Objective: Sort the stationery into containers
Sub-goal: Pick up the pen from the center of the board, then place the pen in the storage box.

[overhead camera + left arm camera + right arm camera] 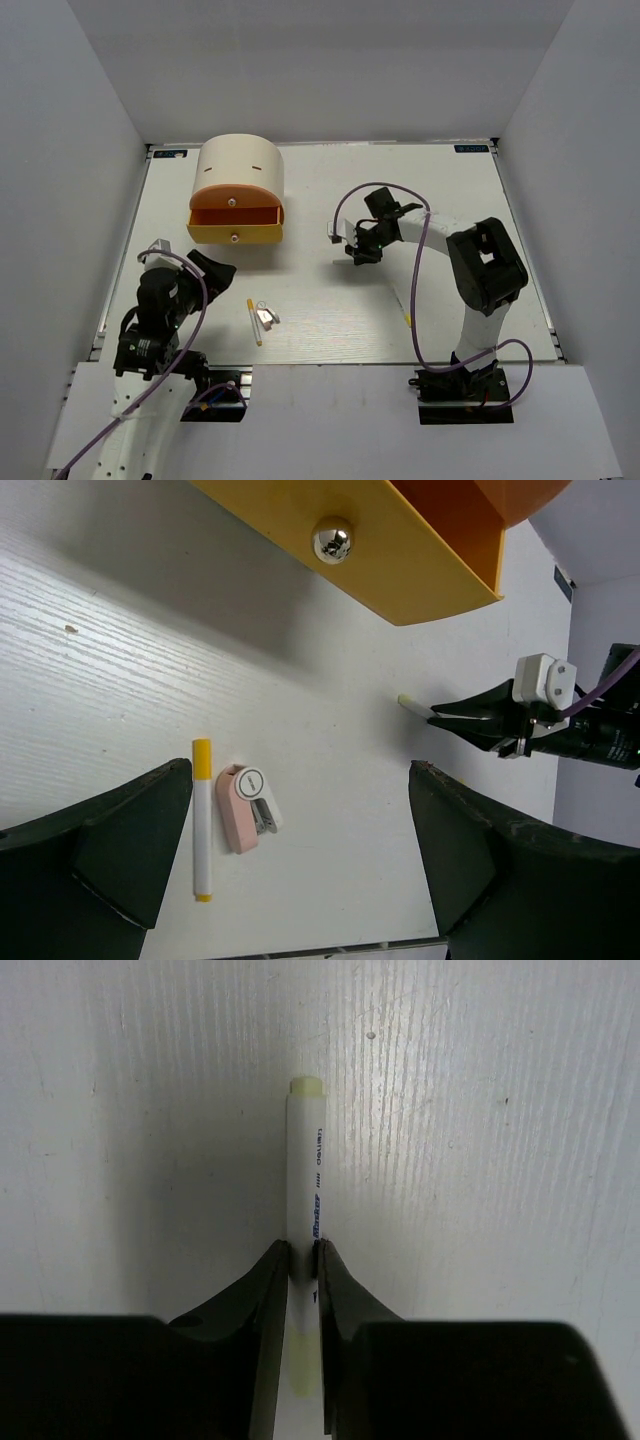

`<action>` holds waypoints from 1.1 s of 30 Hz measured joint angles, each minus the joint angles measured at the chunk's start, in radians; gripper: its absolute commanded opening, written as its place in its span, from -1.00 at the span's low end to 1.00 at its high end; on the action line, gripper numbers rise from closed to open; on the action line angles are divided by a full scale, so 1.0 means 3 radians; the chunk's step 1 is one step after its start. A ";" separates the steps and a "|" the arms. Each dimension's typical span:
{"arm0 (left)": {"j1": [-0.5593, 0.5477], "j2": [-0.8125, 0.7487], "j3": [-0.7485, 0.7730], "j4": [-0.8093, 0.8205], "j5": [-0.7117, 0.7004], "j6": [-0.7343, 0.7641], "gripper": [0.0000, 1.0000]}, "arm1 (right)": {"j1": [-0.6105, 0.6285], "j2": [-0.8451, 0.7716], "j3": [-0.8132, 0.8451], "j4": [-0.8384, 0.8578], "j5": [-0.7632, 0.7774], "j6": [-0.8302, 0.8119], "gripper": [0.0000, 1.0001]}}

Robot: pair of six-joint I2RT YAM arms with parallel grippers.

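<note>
My right gripper is shut on a white marker with pale yellow-green ends, low over the table to the right of the cabinet. In the left wrist view that marker's tip sticks out of the right gripper. My left gripper is open, with nothing between its fingers. Just beyond it a white stick with yellow ends and a pink clip-like piece lie side by side on the table. The cream cabinet has its yellow-fronted drawer pulled out, orange inside.
The open drawer with its chrome knob juts over the table ahead of my left gripper. The right arm's purple cable loops across the right half of the table. White walls stand on three sides.
</note>
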 measured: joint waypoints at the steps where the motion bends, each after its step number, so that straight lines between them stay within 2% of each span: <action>1: -0.0001 -0.0029 0.0003 -0.0020 -0.0005 -0.0023 0.99 | 0.0010 0.0000 0.0000 0.0006 0.0011 0.0000 -0.70; 2: 0.0000 -0.0057 0.0005 -0.0043 -0.0013 -0.0043 0.99 | 0.0018 0.0000 0.0000 0.0013 0.0018 -0.0005 -0.88; 4: 0.0000 -0.0099 0.0005 -0.0062 -0.0022 -0.0083 0.99 | 0.0028 0.0000 -0.0001 0.0017 0.0023 -0.0014 -1.00; 8: 0.0000 -0.0122 0.0005 -0.0072 -0.0032 -0.0164 0.99 | 0.0029 -0.0014 0.0001 -0.0056 -0.0017 -0.0006 -1.00; 12: 0.0000 -0.0064 0.0005 -0.0093 -0.0023 -0.0248 0.99 | 0.0036 -0.0151 0.0107 -0.0422 -0.0170 0.0111 -1.00; 15: 0.0000 0.0036 -0.0003 -0.0090 0.0000 -0.0315 0.99 | 0.0072 -0.0336 0.0469 -0.0651 -0.0360 0.0259 -1.00; 22: 0.0000 0.0286 -0.0112 -0.0089 0.0055 -0.0451 0.99 | 0.0357 -0.0633 0.1528 -0.0582 -0.0769 0.0777 -1.00; 27: 0.0000 0.0409 -0.0164 -0.0079 0.0078 -0.0488 0.99 | 0.0699 -0.0430 0.2205 -0.0301 -0.0889 0.1185 -1.00; 33: 0.0000 0.0412 -0.0278 -0.0028 0.0125 -0.0528 0.99 | 0.1043 -0.0029 0.2566 0.0214 -0.0909 0.1460 -1.00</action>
